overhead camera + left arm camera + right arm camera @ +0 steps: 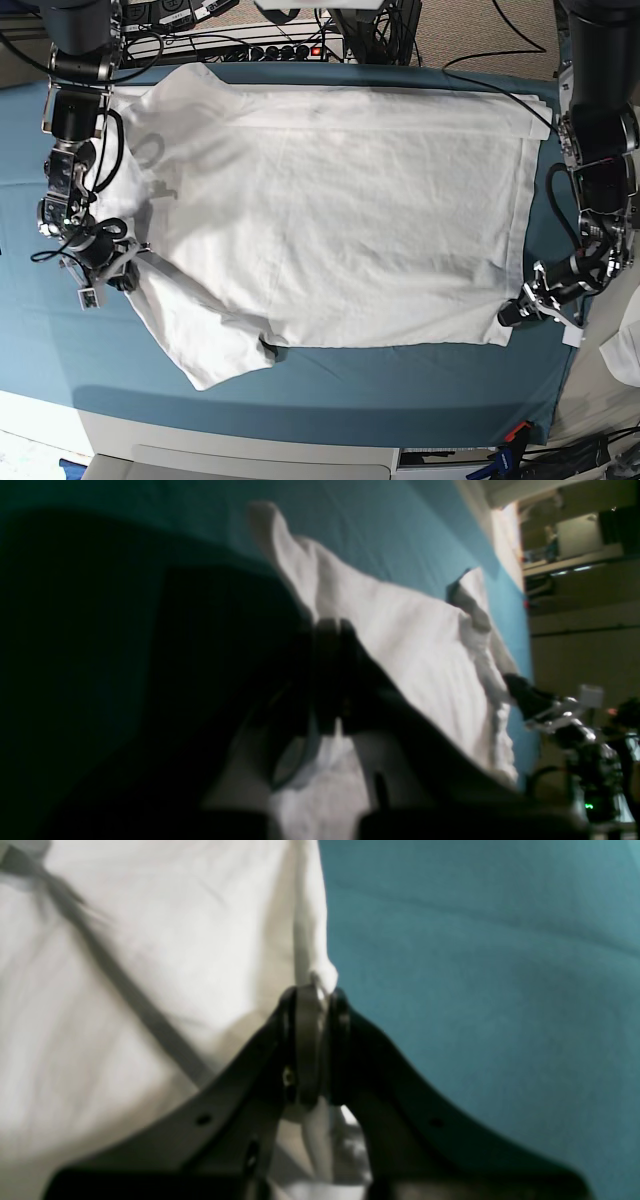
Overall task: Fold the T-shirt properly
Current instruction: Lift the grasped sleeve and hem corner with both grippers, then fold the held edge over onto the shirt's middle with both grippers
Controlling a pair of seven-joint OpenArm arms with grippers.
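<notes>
The white T-shirt [330,210] lies spread on the teal cloth [400,390] with its near edge lifted by both grippers, collar end toward the base view's left and hem toward its right. At the hem's near right corner, my left gripper [513,313] is shut on the fabric. Its wrist view shows dark fingers [327,625] pressed together over white cloth [410,640]. My right gripper [133,268] is shut on the shirt's edge by the near left sleeve. In the right wrist view a pinched ridge of shirt [150,965] pokes up between the closed gripper [320,990].
Cables and a power strip [280,45] run along the table's back edge. A small white fabric piece [625,355] lies off the table at the right. The near sleeve [215,355] hangs toward the table's front edge [250,440].
</notes>
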